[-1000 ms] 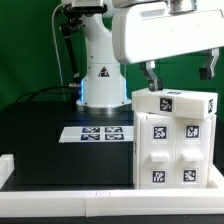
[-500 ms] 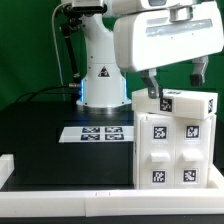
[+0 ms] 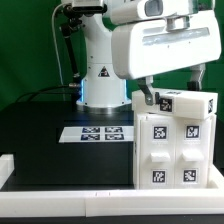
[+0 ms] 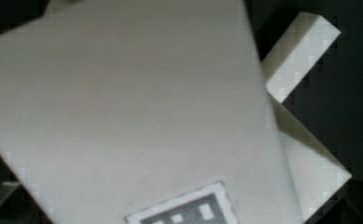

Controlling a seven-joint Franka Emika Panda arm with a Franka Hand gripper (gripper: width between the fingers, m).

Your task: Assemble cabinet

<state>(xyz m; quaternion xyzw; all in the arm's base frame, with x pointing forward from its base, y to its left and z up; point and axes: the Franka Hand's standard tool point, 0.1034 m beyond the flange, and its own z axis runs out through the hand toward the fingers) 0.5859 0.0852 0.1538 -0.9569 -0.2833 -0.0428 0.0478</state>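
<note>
White cabinet [image 3: 174, 140] on black table [image 3: 60, 155], exterior view's right. Gripper [image 3: 172, 88] just above top, fingers wide apart, nothing held. Likely reaching for top piece; next, lower straight and squeeze.

We see the exterior view from low at the near edge of the black table [image 3: 40, 135], facing the white robot base [image 3: 100, 70] at the far edge — the large white plastic tagged cabinet [image 3: 172, 140] stands close by the near right corner. The wrist view looks straight down, very near, onto the cabinet's top [image 4: 125, 110] — the part both views share.
</note>
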